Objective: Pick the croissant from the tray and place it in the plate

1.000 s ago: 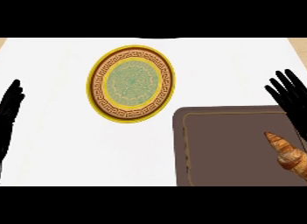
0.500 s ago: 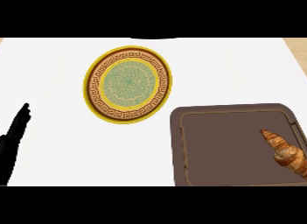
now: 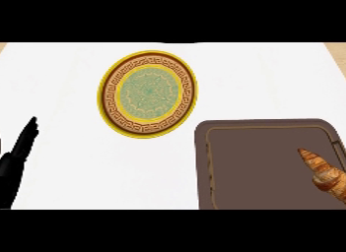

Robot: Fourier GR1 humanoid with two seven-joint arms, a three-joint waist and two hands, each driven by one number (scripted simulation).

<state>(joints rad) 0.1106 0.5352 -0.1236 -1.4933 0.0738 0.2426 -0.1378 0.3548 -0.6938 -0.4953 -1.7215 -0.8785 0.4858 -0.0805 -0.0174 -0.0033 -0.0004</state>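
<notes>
At the far left edge of the head view, the left hand [image 3: 14, 156] rested low beside the white surface [image 3: 66, 98]. It was seen edge-on, with its fingers straight and pointing up toward the far side, and it held nothing. Its dark forearm ran down to the lower left corner. The hand touched no object and stood well apart from the plate.

Toward the middle of the view, on the far half of the surface, lay the plate [image 3: 111, 106] — round, with a yellow outer edge, a brown band carrying a gold key pattern, and a pale green patterned centre. Nothing lay on it. It sat apart from the tray, up and to the left of the tray's near corner.

At the lower right lay the tray [image 3: 256, 167], dark brown with rounded corners and a raised rim. Its right side and lower edge ran out of view.

The croissant [image 3: 327, 176] lay inside the tray, near the right rim — golden brown, ridged, and set at an angle, with its pointed end toward the upper left and its thicker end toward the lower right corner of the view. It was not yet on the plate.

The right hand did not appear in the view, so its state could not be told.
</notes>
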